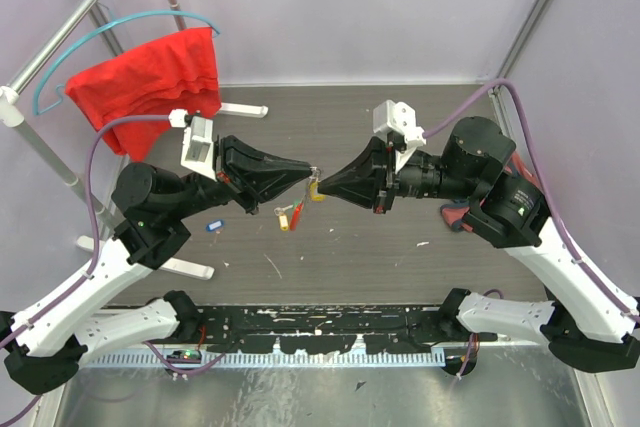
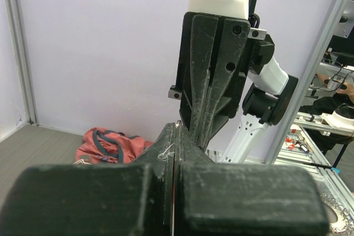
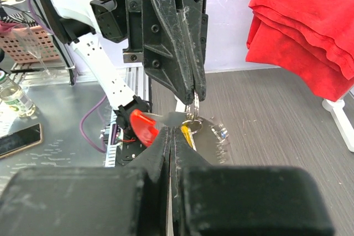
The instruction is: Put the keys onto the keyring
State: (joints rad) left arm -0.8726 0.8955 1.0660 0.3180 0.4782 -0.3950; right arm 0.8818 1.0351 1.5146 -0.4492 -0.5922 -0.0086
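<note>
Keyring [image 1: 297, 212] and key meet in mid-air between the two arms above the dark table [image 1: 400, 137]. Nearest the arm bases, a blue-tagged key [image 1: 213, 226] lies alone on the table, well apart from the work. Just beyond it is the keyring's red bar with a yellow tag just beside it. The bar hangs in the air, not resting on the table; whether the tag beside it hangs or rests on the table cannot be told from above.

Over them the pincers come tip to tip. The left pincer [image 1: 310, 175] is clamped together on a thin metal loop, which appears to be the keyring's wire. The right pincer [image 1: 323, 185] is closed too, with a yellow-tagged key [image 1: 318, 193] at its tips. The right wrist view shows a small ring and a sliver of metal crowded into that one spot, so the exact hold is hard to read.

The step in hand looks like feeding the key onto the loop. Done well, the left arm would hold the wire dead steady. The right arm would line the key's hole up with the free end and slide it on in small, straight moves. A twist or loosened grip risks dropping the key.

Farthest back, a red cloth [image 1: 150, 72] hangs from a teal hanger [image 1: 120, 25], clear of the job.
</note>
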